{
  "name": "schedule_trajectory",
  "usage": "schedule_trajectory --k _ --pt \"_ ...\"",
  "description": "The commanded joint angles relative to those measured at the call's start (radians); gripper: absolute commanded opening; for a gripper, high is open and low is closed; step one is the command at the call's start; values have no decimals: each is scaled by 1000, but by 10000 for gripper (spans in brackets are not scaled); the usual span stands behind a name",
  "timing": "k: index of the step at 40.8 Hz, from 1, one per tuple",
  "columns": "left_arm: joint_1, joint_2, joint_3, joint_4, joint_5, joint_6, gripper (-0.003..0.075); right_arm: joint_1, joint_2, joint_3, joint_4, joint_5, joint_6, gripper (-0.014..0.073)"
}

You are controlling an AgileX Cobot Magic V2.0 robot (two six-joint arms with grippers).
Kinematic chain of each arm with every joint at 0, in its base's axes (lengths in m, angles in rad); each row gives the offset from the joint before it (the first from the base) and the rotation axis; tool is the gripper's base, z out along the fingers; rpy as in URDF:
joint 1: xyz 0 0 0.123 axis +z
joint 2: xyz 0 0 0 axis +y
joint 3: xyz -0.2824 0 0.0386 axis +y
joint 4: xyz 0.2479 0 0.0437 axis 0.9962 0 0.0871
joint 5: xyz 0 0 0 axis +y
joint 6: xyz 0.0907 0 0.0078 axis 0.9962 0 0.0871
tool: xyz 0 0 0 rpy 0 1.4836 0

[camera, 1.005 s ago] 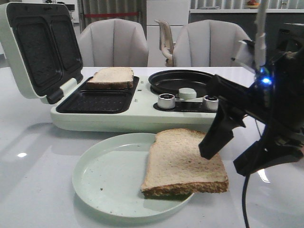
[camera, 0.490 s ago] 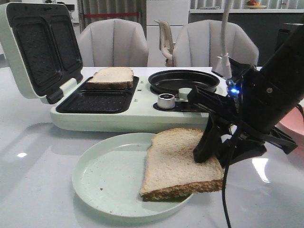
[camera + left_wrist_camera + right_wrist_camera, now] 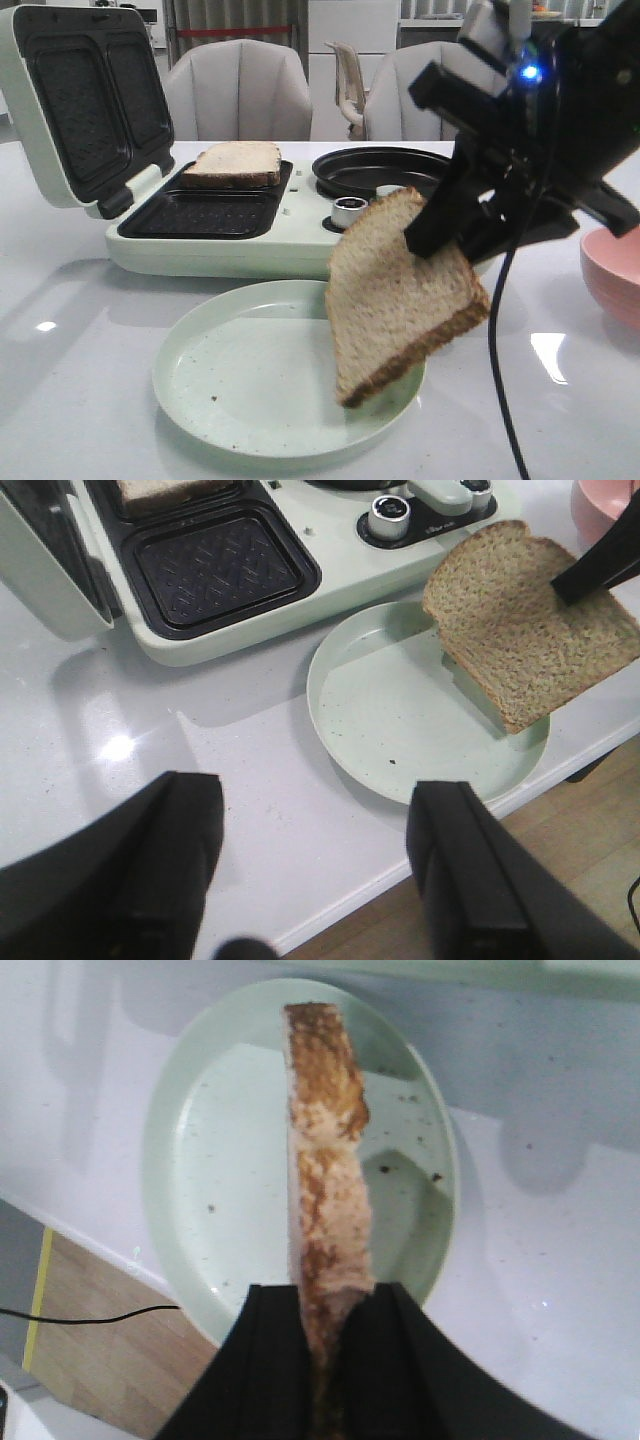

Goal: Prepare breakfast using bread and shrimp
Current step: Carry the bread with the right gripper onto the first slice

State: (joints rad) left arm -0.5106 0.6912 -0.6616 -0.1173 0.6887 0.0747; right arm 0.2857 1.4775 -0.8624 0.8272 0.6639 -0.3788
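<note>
Now your right gripper [image 3: 440, 235], clamped on the bread slice [image 3: 400, 295], has lifted it clear of the plate [image 3: 215, 385]; move it toward 10 o'clock, probably to the empty sandwich maker [image 3: 200, 215] tray.

Pink bowl [image 3: 612, 277] cut off at front view's right edge. Right hand [image 3: 440, 232] hides bread [image 3: 400, 290] corner and the maker's [image 3: 200, 245] right knob.

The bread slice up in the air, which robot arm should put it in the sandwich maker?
Probably the right arm. Its fingers already pinch the lifted bread slice above the plate. The left gripper hangs open and empty over the table edge.
</note>
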Motion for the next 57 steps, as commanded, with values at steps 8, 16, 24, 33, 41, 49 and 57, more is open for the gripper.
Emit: schedule_trajectory --k 8,16,24,33,41,49,57 --pt "1 -3 -26 -12 -75 2 454 86 -90 -138 90 -108 -14 44" --pt "1 -3 -26 -12 -75 2 454 135 24 -284 126 -244 -14 44" --pt "1 -3 -26 -12 -75 2 454 148 205 -462 194 -253 -14 44" --pt "1 -3 -26 -12 -75 2 454 148 410 -674 296 -197 -14 44" --pt "1 -3 -26 -12 -75 2 454 148 557 -825 316 -145 -14 57" --pt "1 -3 -26 -5 -75 2 454 147 616 -854 316 -143 -14 327" --pt "1 -3 -26 11 -75 2 454 125 617 -854 297 -117 -14 500"
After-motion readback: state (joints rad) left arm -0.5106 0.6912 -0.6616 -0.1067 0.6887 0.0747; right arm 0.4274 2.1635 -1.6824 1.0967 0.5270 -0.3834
